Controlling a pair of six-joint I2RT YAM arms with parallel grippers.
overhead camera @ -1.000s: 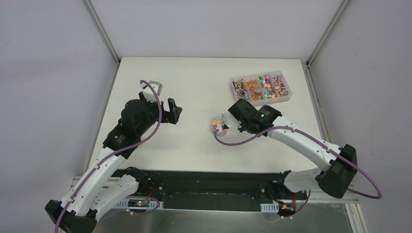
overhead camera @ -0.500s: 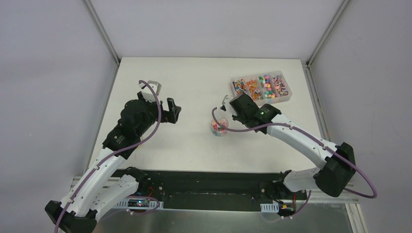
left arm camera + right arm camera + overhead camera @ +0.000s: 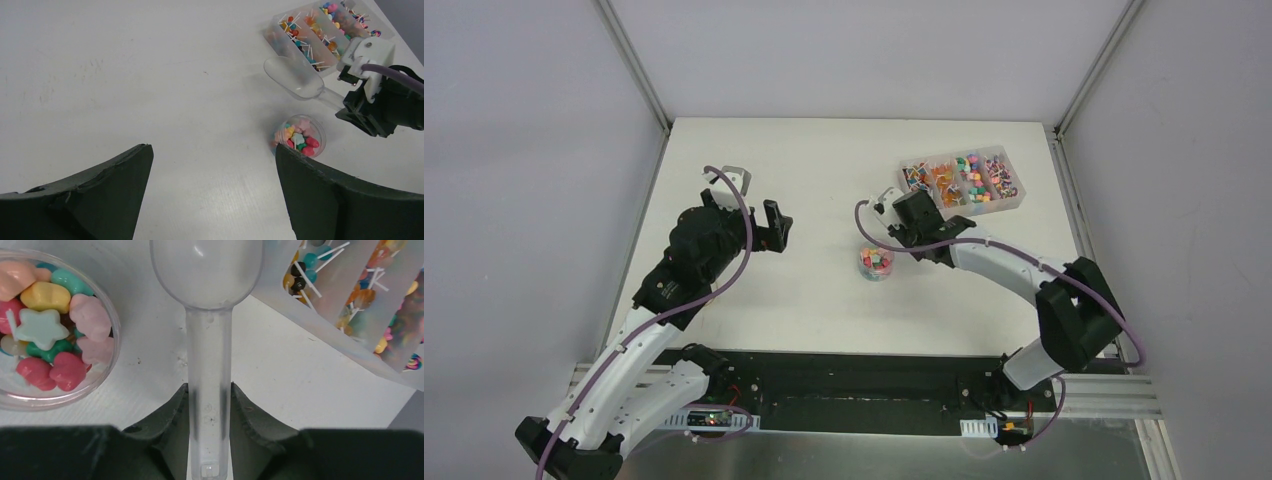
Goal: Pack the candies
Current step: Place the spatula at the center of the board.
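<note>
Right gripper (image 3: 208, 397) clamped on scoop (image 3: 206, 270) handle; empty bowl just beside jar (image 3: 114, 315), axis pointing between it and tray (image 3: 320, 335); candies (image 3: 42, 327) in jar and tray. Left gripper (image 3: 214, 152) agape, empty, farther from jar.

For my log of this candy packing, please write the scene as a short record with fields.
Jar: upright, no lid, candies inside
Box: divided, more candies in its compartments
Scoop: clear, empty, bowl between jar and box
Right pincer: shut on the scoop handle
Left pincer: open, holding nothing
</note>
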